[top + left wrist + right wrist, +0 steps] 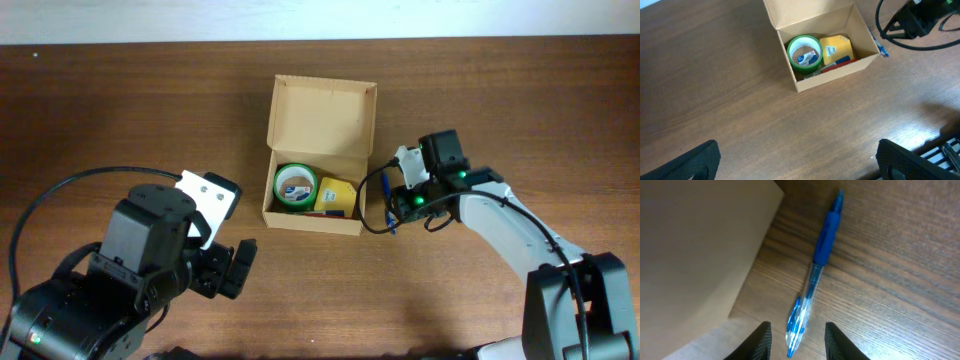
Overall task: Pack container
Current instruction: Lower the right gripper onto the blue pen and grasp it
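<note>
**Overhead and wrist views of the bench (120, 110).** The container (322, 115), a tan cardboard box, is seen at the centre of the overhead frame. Its hinged flap stands open on the side nearer the top edge.

Inside the box, a green tape roll (296, 187) is lodged at the left. A yellow packet (337, 194) is set just beside the roll, to its right. A red item (841, 62), too small to identify, is seen along the front wall.

A blue pen (822, 240) lies on the bench just outside the box's right wall and roughly parallel to it. The pen does not touch the wall.

The right gripper (797, 335) is positioned over the pen. Its jaws are parted narrowly, with the clear clip end of the pen between them and a gap visible on each side.

The left gripper (797, 150) is located in the lower left of the overhead frame, well apart from the box. Its jaws are spread wide over bare wood.
</note>
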Robot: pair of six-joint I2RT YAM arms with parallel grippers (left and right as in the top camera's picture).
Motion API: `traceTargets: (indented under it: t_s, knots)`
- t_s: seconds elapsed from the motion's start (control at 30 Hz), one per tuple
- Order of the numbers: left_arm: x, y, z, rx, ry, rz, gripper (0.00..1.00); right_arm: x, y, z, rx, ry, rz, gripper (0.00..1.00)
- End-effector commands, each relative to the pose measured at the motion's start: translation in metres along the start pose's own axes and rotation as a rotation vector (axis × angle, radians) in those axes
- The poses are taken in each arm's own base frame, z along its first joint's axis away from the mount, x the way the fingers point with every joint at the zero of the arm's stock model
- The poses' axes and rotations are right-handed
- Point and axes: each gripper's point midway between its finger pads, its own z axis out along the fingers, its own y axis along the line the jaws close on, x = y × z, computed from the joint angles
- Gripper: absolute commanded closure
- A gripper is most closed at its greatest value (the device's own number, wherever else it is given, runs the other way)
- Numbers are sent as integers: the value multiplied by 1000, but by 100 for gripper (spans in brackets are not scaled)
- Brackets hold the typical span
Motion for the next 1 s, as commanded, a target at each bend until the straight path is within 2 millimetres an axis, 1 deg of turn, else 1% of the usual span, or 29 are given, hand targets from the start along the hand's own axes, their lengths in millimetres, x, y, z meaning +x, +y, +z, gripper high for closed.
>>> traceTargets:
  t_s: [0.0, 0.1, 0.17, 0.3, 0.47, 0.53, 0.97]
  knots:
    - [-3, -2, -5, 11, -17, 18, 0, 5, -1, 7, 16, -17, 55, 64]
    - [-3, -2, -5, 11, -17, 18, 0, 4, 3, 14, 12, -45, 51, 60]
    - [-3, -2, -5, 11, -17, 18, 0, 3, 3, 17, 37, -57, 33, 59]
    - [-3, -2, -5, 11, -17, 18, 0, 1, -5, 19, 124, -69, 53, 57]
    - [-3, -2, -5, 11, -17, 18, 0, -3, -4, 25, 147, -84, 34, 57]
    - [-3, -2, -5, 11, -17, 18, 0, -4, -7, 28, 165, -86, 60, 57]
    - [-3, -2, -5, 11, -17, 18, 0, 2, -15, 48, 185, -56, 66, 58]
